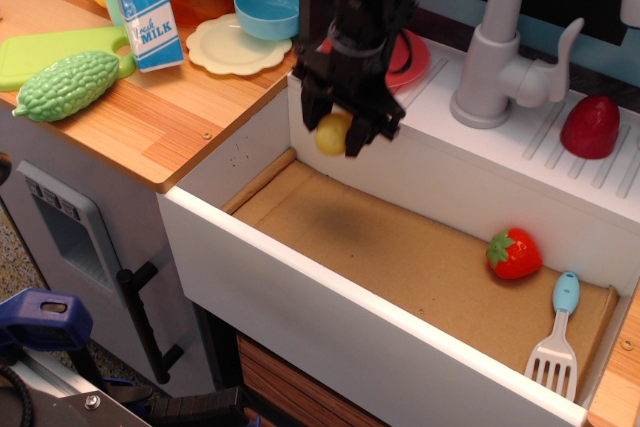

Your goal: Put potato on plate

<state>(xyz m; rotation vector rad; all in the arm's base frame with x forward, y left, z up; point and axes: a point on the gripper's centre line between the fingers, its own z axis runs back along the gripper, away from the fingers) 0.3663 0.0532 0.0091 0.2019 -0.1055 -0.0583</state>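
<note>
My black gripper is shut on the small yellow potato and holds it in the air above the back left part of the sink basin, just in front of the white sink wall. The red-pink plate lies on the white ledge right behind the gripper; the arm hides most of it, only its right part shows.
A red strawberry and a blue-handled white spatula lie in the sink basin at right. A grey faucet and a dark red item stand on the ledge. On the wooden counter: green gourd, milk carton, pale yellow plate, blue bowl.
</note>
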